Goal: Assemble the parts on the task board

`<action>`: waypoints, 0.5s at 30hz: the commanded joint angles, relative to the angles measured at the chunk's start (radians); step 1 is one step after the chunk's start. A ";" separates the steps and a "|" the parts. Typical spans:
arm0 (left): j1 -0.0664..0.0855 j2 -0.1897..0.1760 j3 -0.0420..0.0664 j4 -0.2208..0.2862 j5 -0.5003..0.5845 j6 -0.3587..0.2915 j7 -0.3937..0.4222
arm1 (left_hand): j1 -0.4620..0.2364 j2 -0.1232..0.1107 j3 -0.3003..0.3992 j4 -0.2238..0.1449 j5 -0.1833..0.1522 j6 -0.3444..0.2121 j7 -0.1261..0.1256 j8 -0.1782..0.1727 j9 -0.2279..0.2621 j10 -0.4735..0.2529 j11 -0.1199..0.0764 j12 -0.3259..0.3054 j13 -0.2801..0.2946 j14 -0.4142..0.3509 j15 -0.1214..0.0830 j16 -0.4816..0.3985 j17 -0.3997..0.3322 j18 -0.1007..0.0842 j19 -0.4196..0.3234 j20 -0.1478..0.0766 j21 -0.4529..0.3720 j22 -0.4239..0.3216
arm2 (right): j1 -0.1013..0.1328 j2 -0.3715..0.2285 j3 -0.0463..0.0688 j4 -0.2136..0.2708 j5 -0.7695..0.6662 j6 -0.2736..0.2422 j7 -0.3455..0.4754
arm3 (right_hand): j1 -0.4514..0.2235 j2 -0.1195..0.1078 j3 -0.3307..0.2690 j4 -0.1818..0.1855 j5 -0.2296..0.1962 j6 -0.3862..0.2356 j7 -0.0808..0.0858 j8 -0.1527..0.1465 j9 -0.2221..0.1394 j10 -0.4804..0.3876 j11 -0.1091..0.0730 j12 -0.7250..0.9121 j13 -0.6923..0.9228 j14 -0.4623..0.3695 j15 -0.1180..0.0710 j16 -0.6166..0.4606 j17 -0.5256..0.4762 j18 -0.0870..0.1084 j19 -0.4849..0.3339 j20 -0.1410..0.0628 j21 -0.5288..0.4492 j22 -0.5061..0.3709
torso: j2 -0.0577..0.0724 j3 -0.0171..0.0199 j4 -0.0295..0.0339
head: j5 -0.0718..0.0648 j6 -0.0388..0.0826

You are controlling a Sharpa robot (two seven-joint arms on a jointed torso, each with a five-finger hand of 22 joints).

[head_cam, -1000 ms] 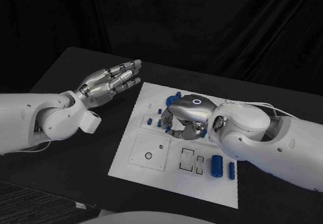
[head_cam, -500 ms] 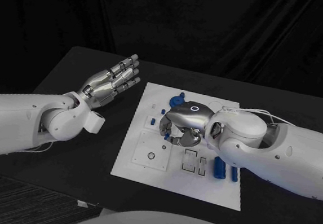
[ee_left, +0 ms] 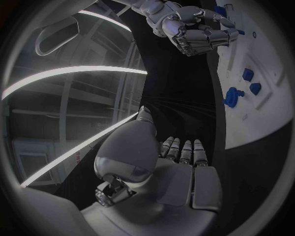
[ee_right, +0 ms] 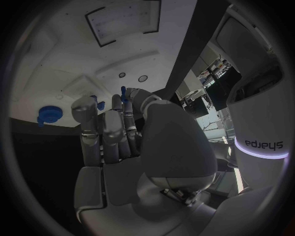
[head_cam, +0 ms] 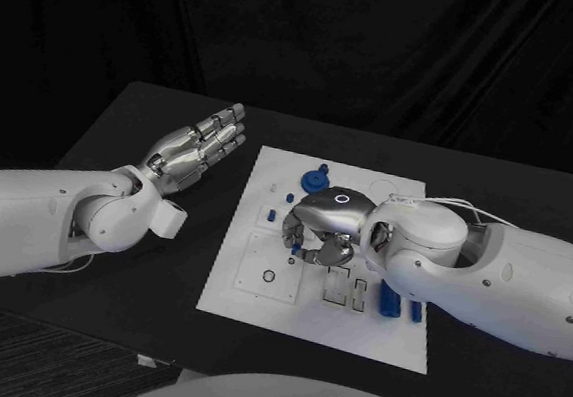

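White in finish, the task board is laid flat at the middle of the black desk, and a large part of its centre is covered by the right hand, which is lowered over it with the fingers curled downward. A small blue part shows between the fingertips and thumb in the head view, and in the right wrist view the fingertips are seen only from behind. In that wrist view a small blue part is seen just past the fingertips, but contact cannot be confirmed. A round blue part is seen at the far end of the board, and two elongated blue parts lie near the right edge, partly cut off by the right arm. Dark rectangular recesses are visible on the board beside the right hand. The left hand is held above the desk to the left of the board, well apart from it, with fingers extended and nothing held.
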 commanded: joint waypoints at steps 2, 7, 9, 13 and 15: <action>-0.002 0.000 0.001 0.003 -0.002 0.000 0.107 | -0.012 0.008 -0.024 0.008 0.020 0.005 0.000 -0.015 -0.010 -0.005 0.007 -0.019 -0.012 0.015 -0.068 -0.017 -0.010 -0.058 0.008 -0.047 -0.017 -0.011 | -0.007 0.002 0.001 -0.002 -0.002 0.030 -0.026 | 0.022 0.020 0.015 -0.011 0.024 0.009 0.009 -0.009 0.024 0.037 -0.014 0.003 0.013 0.009 -0.001 -0.010 -0.010 0.012 0.003 0.001 -0.013 0.100 | 0.001 0.0006 0.0002 | 0.001 0.000; -0.003 -0.001 0.001 0.004 -0.002 0.007 0.106 | 0.022 0.015 -0.013 0.008 0.065 0.025 0.007 -0.013 -0.008 -0.004 0.020 -0.017 -0.012 0.015 -0.022 -0.017 -0.010 -0.061 0.008 0.000 -0.017 -0.011 | -0.015 0.005 0.001 -0.009 -0.002 0.031 -0.027 | 0.022 0.020 0.015 -0.012 0.024 0.009 0.009 -0.010 0.024 0.037 -0.013 0.003 0.013 0.009 0.000 -0.010 -0.011 0.012 0.002 0.001 -0.016 0.099 | 0.001 0.0005 -0.0004 | 0.001 0.000; -0.003 -0.001 0.001 0.005 -0.002 0.009 0.106 | 0.030 0.016 -0.011 0.007 0.074 0.030 0.010 -0.012 -0.007 -0.004 0.022 -0.016 -0.012 0.015 -0.017 -0.017 -0.010 -0.059 0.008 0.005 -0.017 -0.011 | -0.016 0.006 0.001 -0.011 -0.002 0.032 -0.027 | 0.022 0.020 0.015 -0.012 0.024 0.009 0.009 -0.010 0.024 0.037 -0.013 0.003 0.013 0.009 0.000 -0.010 -0.011 0.012 0.002 0.001 -0.016 0.099 | 0.001 0.0007 -0.0006 | 0.000 0.000; -0.003 -0.001 0.001 0.005 -0.002 0.014 0.105 | 0.050 0.020 -0.006 0.007 0.104 0.033 0.009 -0.012 -0.007 -0.004 0.022 -0.015 -0.012 0.015 -0.009 -0.017 -0.010 -0.056 0.008 0.018 -0.017 -0.011 | -0.020 0.009 0.001 -0.015 -0.002 0.030 -0.027 | 0.022 0.020 0.015 -0.012 0.024 0.009 0.009 -0.010 0.024 0.037 -0.013 0.003 0.013 0.009 0.000 -0.010 -0.011 0.012 0.002 0.001 -0.016 0.099 | 0.000 0.0006 -0.0008 | 0.001 0.000; -0.003 -0.001 0.001 0.005 -0.002 0.017 0.104 | 0.065 0.022 -0.003 0.008 0.130 0.033 0.007 -0.012 -0.007 -0.004 0.022 -0.015 -0.012 0.015 -0.003 -0.017 -0.010 -0.053 0.008 0.025 -0.017 -0.011 | -0.022 0.010 0.001 -0.016 -0.002 0.028 -0.026 | 0.023 0.020 0.015 -0.012 0.025 0.009 0.009 -0.011 0.024 0.037 -0.013 0.002 0.013 0.009 0.000 -0.011 -0.011 0.012 0.002 0.001 -0.015 0.099 | 0.000 0.0007 -0.0005 | 0.000 0.000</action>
